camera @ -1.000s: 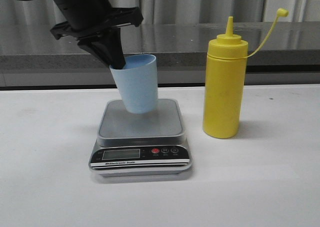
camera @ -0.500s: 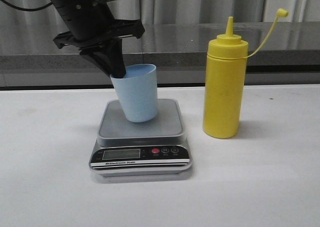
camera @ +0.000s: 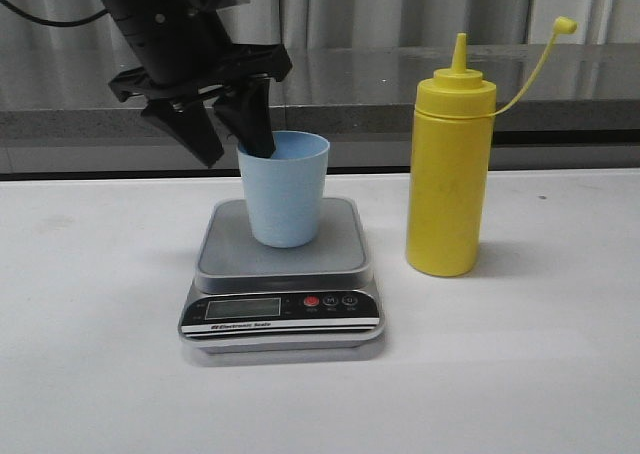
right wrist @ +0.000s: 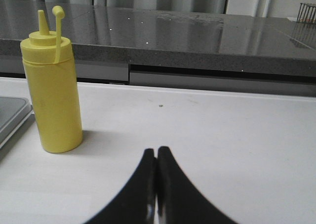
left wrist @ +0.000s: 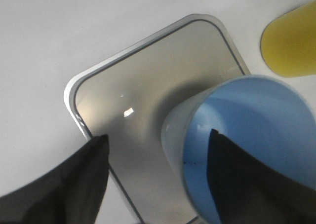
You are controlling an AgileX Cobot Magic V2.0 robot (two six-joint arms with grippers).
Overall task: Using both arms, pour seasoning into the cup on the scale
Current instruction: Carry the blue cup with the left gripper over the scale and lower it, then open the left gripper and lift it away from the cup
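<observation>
Left end effector (camera: 232,142) hangs spread, one finger (camera: 252,124) dipped inside the cup (camera: 285,189), the other outside; beneath it the cup stands upright on the scale (camera: 281,271); my right end effector (right wrist: 157,184) is pressed together over the surface (right wrist: 237,135), the seasoning (right wrist: 52,93) well ahead.
</observation>
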